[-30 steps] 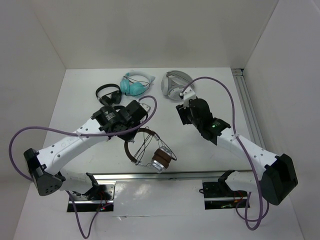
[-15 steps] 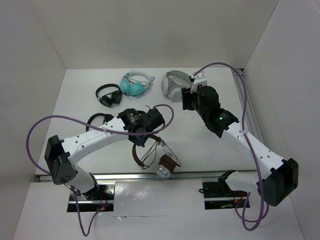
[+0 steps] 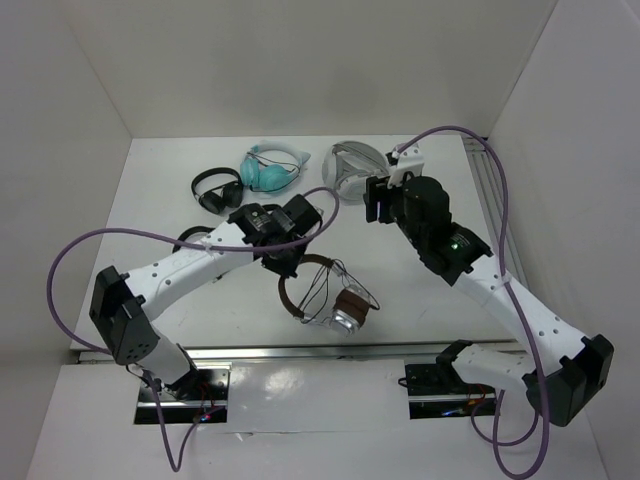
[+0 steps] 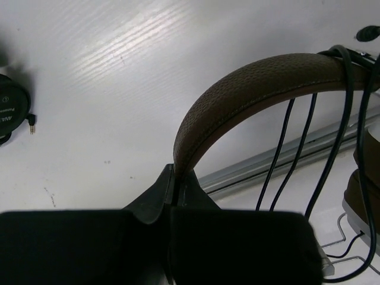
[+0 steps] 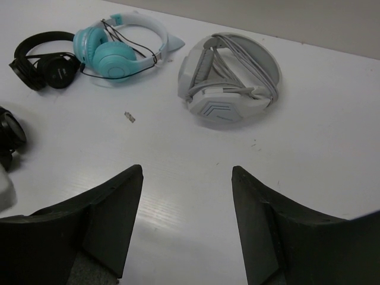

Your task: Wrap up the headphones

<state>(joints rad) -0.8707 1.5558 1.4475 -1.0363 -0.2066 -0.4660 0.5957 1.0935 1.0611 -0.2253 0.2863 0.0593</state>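
Headphones (image 3: 325, 295) hang at six o'clock above the white table (image 3: 230, 320), their brown headband pinched between the clenched fingers of the left gripper (image 4: 174, 178). Thin black cable (image 4: 297, 142) strands cross under the band. The top view and the left wrist view show the silver cup (image 3: 347, 320). A black earcup (image 4: 9, 113), cut off at nine o'clock in the left wrist view, bears white lettering too small to read. The right gripper (image 5: 187, 178) is spread and empty, with silver-grey headphones (image 5: 231, 83) at twelve o'clock and teal headphones (image 5: 119, 50) at eleven.
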